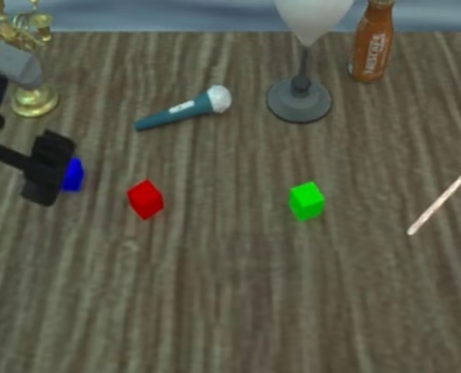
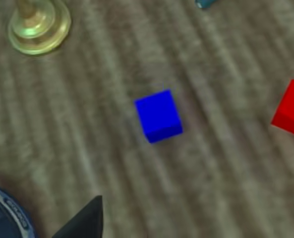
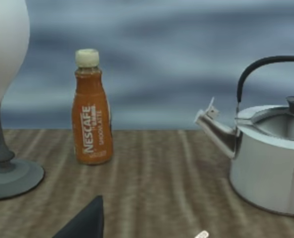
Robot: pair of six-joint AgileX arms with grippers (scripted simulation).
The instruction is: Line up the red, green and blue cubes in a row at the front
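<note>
The blue cube (image 1: 74, 174) lies at the table's left, partly covered in the top view by my left gripper (image 1: 47, 175), which hovers over its left side. In the left wrist view the blue cube (image 2: 158, 115) sits free on the wood ahead of one dark fingertip (image 2: 89, 218); nothing is held and the jaws are open. The red cube (image 1: 145, 199) rests just to its right, and the green cube (image 1: 306, 200) lies right of the middle. My right arm is outside the top view; its wrist view shows one fingertip (image 3: 89, 218) above the table, holding nothing.
A teal microphone (image 1: 185, 109) lies behind the red cube. A brass candelabra (image 1: 29, 93) stands back left, a grey-footed lamp (image 1: 298, 99) and a brown bottle (image 1: 371, 43) at the back. A thin stick (image 1: 444, 198) lies at the right. A steel kettle (image 3: 270, 163) shows in the right wrist view.
</note>
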